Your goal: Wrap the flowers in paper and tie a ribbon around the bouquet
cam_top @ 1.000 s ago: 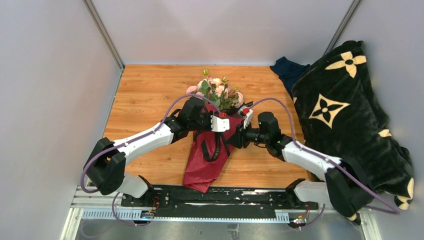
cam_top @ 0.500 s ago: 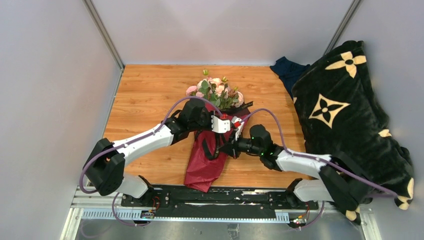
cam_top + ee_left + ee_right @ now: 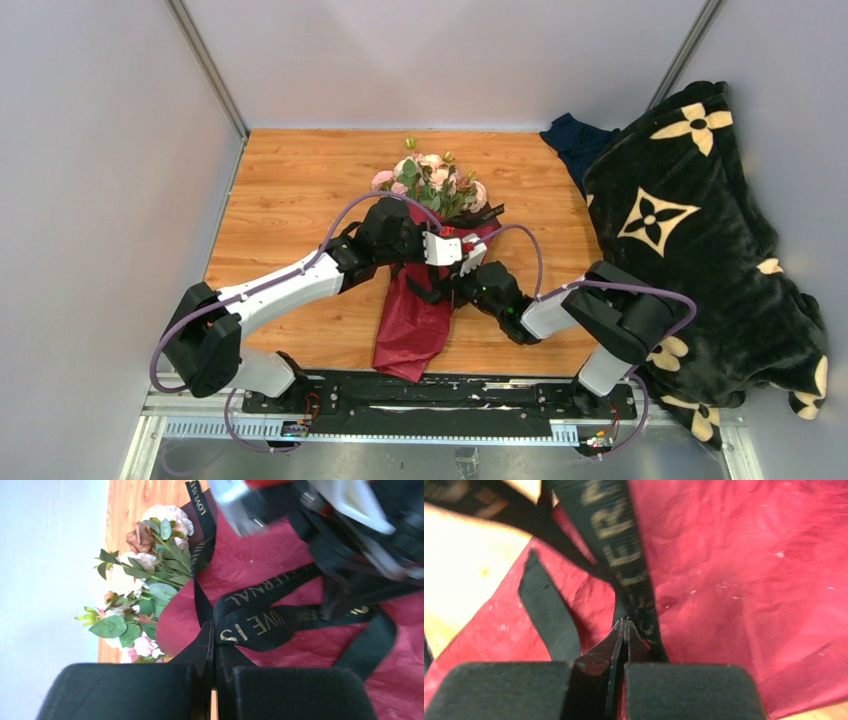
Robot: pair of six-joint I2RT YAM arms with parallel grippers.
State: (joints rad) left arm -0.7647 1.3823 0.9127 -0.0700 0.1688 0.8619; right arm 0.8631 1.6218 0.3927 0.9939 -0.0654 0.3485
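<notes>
Swinging in from the right, the right arm (image 3: 600, 315) has folded its elbow. The right fingers (image 3: 616, 647), parted a second ago, are now clenched on a strand of the ribbon (image 3: 616, 540) over the paper (image 3: 405, 345). The left fingers (image 3: 202, 650) stay pinched on another strand, and the bouquet (image 3: 412, 312) lies mid-frame on the counter (image 3: 290, 190) with the flowers (image 3: 432, 185) toward the top.

bouquet (image 3: 410, 325): red-wrapped, lying flat | ribbon (image 3: 255, 625): black, lettered, crossing wrap
</notes>
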